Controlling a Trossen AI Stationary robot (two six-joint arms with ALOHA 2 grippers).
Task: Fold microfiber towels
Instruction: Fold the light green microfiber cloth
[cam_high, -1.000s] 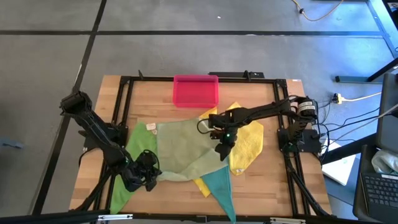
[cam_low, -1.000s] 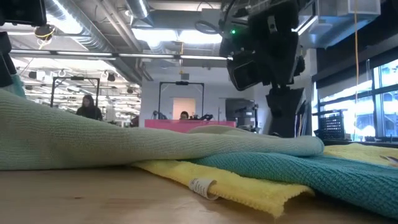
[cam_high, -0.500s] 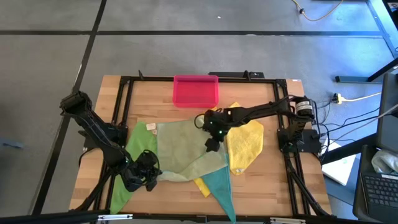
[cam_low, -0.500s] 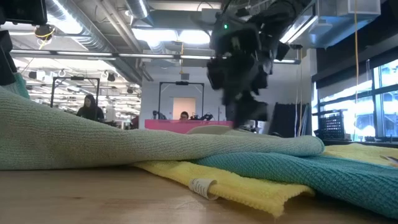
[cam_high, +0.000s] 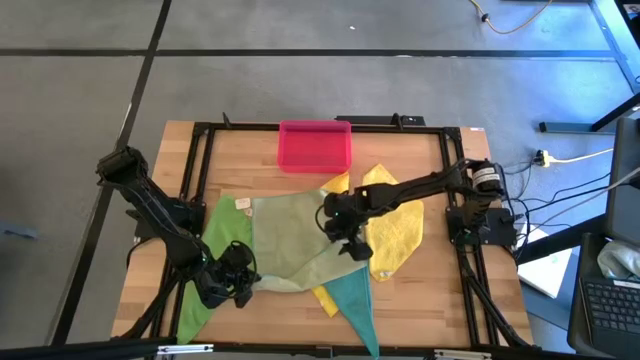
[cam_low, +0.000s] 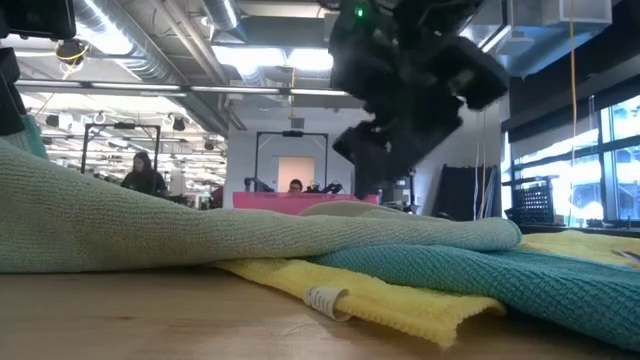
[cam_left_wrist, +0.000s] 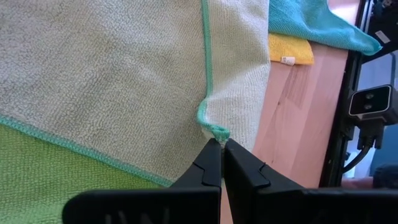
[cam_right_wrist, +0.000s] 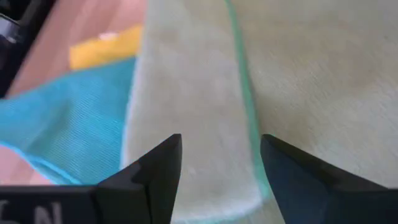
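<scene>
The partly open right gripper (cam_high: 349, 240) hovers directly above the pale olive green microfiber towel's (cam_high: 290, 240) teal-stitched folded edge, which runs lengthwise between its fingers (cam_right_wrist: 149, 174).

Grey floor (cam_high: 300, 90) with dark seams, ceiling strip lights (cam_low: 290, 60), big windows (cam_low: 600, 170) at one side

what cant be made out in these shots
- Second yellow towel: high view, mostly hidden under the pale olive towel.
- Bright green towel: high view, partly covered by the left arm.
- Right pincer: low view, blurred.
- Teal towel: low view, cut off by the right edge.
</scene>
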